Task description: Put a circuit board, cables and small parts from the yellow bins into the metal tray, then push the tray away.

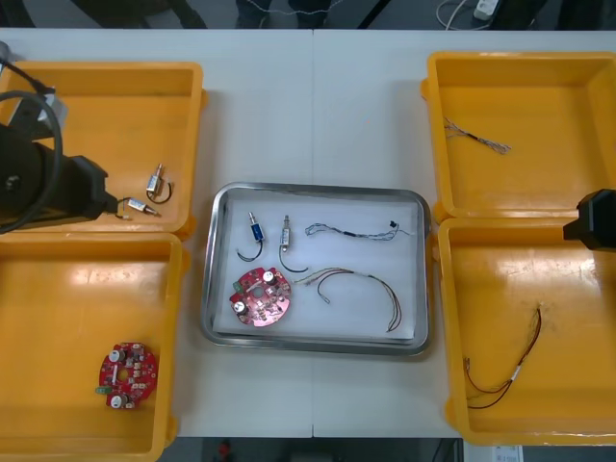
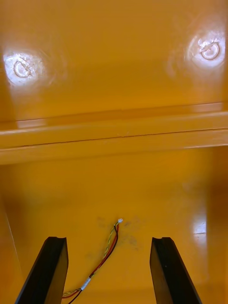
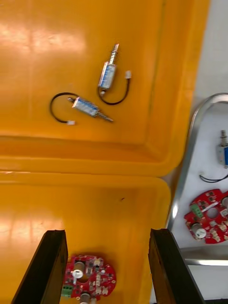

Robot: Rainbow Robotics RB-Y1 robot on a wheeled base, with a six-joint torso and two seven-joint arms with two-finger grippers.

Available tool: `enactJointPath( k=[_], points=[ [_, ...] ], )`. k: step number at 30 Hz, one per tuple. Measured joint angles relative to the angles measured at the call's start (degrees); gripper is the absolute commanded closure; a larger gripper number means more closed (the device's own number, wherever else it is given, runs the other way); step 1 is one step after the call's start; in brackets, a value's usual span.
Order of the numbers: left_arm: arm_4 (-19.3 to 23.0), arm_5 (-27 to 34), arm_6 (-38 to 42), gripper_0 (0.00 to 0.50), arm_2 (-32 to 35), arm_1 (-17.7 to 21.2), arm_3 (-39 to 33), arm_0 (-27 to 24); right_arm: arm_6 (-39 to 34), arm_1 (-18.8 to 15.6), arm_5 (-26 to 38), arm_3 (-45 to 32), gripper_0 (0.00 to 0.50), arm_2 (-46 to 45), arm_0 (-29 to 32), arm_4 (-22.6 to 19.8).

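Observation:
The metal tray [image 1: 315, 189] holds a red circuit board [image 1: 260, 295], two small metal parts [image 1: 255, 231] [image 1: 286, 234], a blue and white cable [image 1: 356, 229] and a red and yellow cable [image 1: 361, 284]. My left arm [image 1: 58, 188] hangs over the seam between the two left bins. Its gripper [image 3: 107, 232] is open, with a second circuit board [image 3: 88, 280] lying below between the fingers. My right arm [image 1: 597, 219] is at the right edge. Its gripper [image 2: 108, 240] stands open above a red and yellow cable [image 2: 107, 251] in the near right bin.
Two small metal parts [image 3: 108, 76] [image 3: 88, 107] lie in the far left bin [image 1: 106, 106]. The far right bin [image 1: 539, 87] holds a thin twisted cable [image 1: 476, 137]. The near right bin [image 1: 500, 308] holds a red and yellow cable [image 1: 510, 371]. White table stretches beyond the tray.

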Motion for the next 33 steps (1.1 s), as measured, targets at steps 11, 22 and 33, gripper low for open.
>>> enactJointPath(
  k=[11,22,33],
  points=[
    [0.44,0.00,-17.71,0.000,8.22,1.68,-0.51,9.72,0.00,-3.51,0.00,-4.60,0.000,9.75,-6.07,-8.87],
    [0.44,0.00,-19.08,0.000,10.95,1.73,-2.19,14.28,0.00,-3.54,0.00,-5.00,0.000,24.28,-16.37,-11.26],
    [0.44,0.00,-19.08,0.000,11.36,1.73,-2.43,14.32,0.02,-3.28,0.00,-5.08,0.000,34.97,-21.31,-11.17]
  ],
)
